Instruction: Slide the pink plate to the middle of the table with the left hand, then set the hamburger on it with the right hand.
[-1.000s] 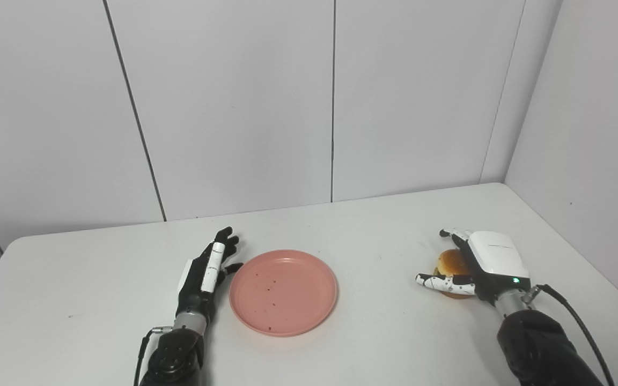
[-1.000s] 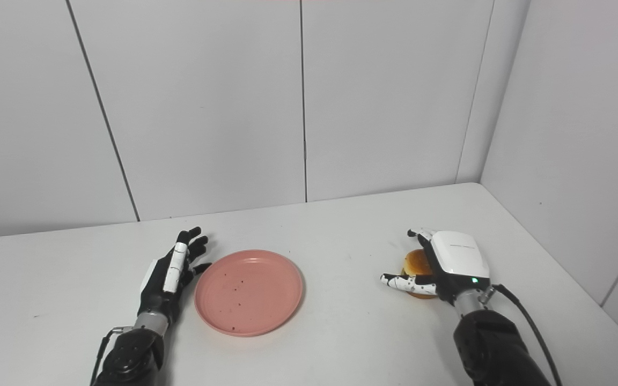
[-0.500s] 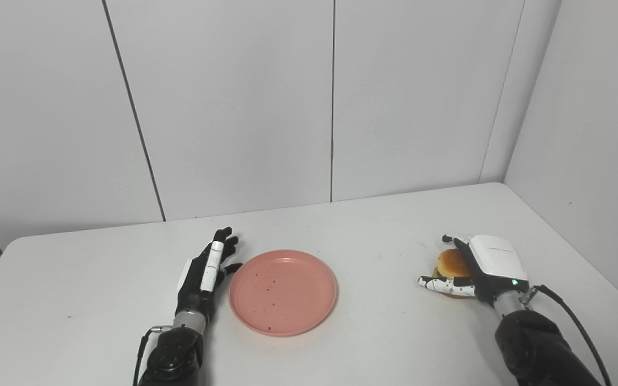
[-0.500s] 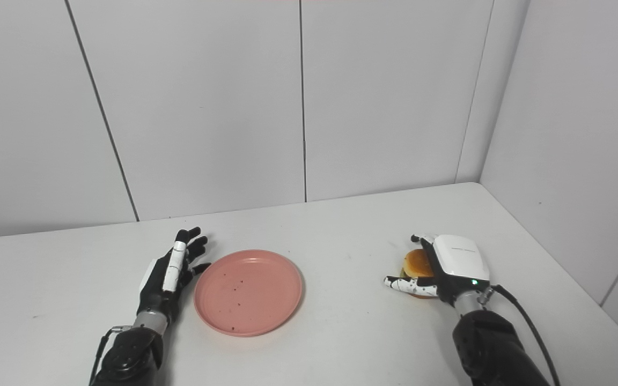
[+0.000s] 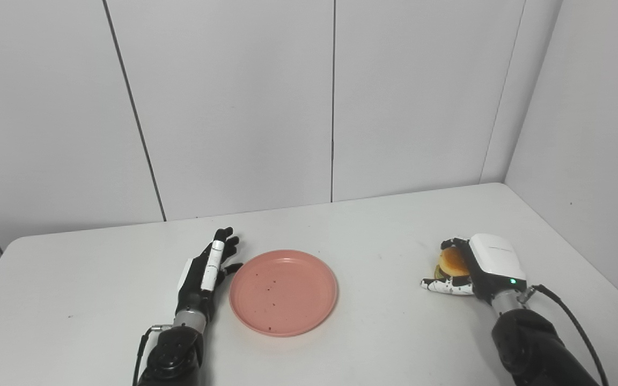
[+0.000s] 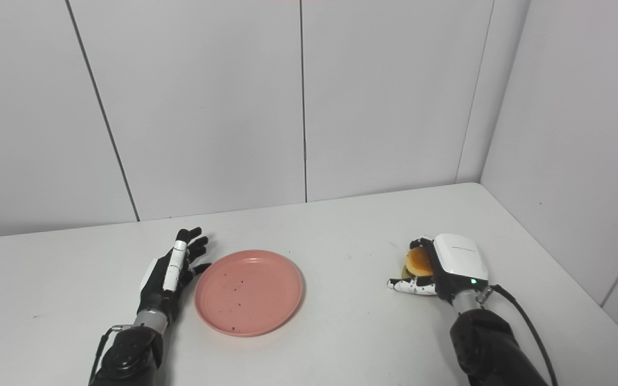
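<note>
The pink plate lies flat near the middle of the white table, with a few dark crumbs on it. My left hand rests open on the table just left of the plate's rim, fingers stretched forward. At the right, the small hamburger with its tan bun sits inside my right hand. The fingers curl over its far side and the thumb reaches under its front. The hand's white back covers the burger's right half.
Grey wall panels stand close behind the table and along its right side. A black cable trails from my right wrist. The table's right edge runs near my right arm.
My right hand's fingers have curled in and closed around the hamburger, which seems lifted slightly. My left hand and the plate have stayed put.
</note>
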### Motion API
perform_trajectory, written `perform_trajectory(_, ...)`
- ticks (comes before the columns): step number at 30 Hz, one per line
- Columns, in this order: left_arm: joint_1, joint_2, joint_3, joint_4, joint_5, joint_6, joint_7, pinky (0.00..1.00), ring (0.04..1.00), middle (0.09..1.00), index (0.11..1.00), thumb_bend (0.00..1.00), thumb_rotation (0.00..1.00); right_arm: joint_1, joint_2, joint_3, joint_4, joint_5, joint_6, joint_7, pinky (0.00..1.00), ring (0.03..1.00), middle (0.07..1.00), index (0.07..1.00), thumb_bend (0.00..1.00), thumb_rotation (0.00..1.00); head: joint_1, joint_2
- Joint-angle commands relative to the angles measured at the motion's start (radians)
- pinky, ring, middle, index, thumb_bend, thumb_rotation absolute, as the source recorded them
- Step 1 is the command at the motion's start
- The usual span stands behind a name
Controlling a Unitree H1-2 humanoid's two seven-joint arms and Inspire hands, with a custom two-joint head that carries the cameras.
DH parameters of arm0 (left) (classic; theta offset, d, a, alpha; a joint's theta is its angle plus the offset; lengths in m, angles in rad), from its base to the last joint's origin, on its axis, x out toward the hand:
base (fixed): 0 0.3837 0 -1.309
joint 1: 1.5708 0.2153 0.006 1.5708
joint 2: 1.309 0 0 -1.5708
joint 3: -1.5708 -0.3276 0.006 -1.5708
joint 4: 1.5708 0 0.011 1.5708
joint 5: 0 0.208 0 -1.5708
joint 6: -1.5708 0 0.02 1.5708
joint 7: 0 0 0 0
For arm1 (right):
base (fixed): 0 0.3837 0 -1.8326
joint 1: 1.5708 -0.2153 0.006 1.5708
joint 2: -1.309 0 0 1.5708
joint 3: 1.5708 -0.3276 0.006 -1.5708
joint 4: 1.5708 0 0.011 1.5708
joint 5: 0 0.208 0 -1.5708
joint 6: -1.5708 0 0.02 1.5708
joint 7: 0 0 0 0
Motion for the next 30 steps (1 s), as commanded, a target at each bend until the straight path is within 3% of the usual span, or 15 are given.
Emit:
perform_trajectory(1,-0.004,0.019,-0.003,-0.006,0.014,0.018,0.007,0.94,0.904,0.873,0.851,0.82,0.97,-0.024,-0.018,0.005,0.000,0.013,-0.020,-0.006,0.36,0.437,0.533,0.565,0.70,0.45,0.002,0.001)
perform_trajectory(8,-0.006,0.021,-0.006,-0.002,0.014,0.020,0.004,0.95,0.909,0.879,0.854,0.82,0.97,-0.025,-0.025,0.018,0.006,0.021,-0.010,0.000,0.34,0.414,0.492,0.512,0.70,0.43,0.001,0.002)
perform_trajectory(20,-0.008,0.020,-0.007,0.001,0.013,0.020,0.002,0.95,0.911,0.878,0.850,0.83,0.97,-0.023,-0.040,0.028,-0.014,0.045,-0.010,0.014,0.33,0.416,0.502,0.527,0.69,0.42,0.004,-0.001)
perform_trajectory(30,-0.014,0.010,-0.005,0.003,0.005,0.020,-0.001,0.96,0.917,0.878,0.839,0.83,0.96,-0.025,-0.036,0.015,-0.205,0.050,0.034,0.104,0.37,0.453,0.533,0.546,0.69,0.41,0.035,0.000)
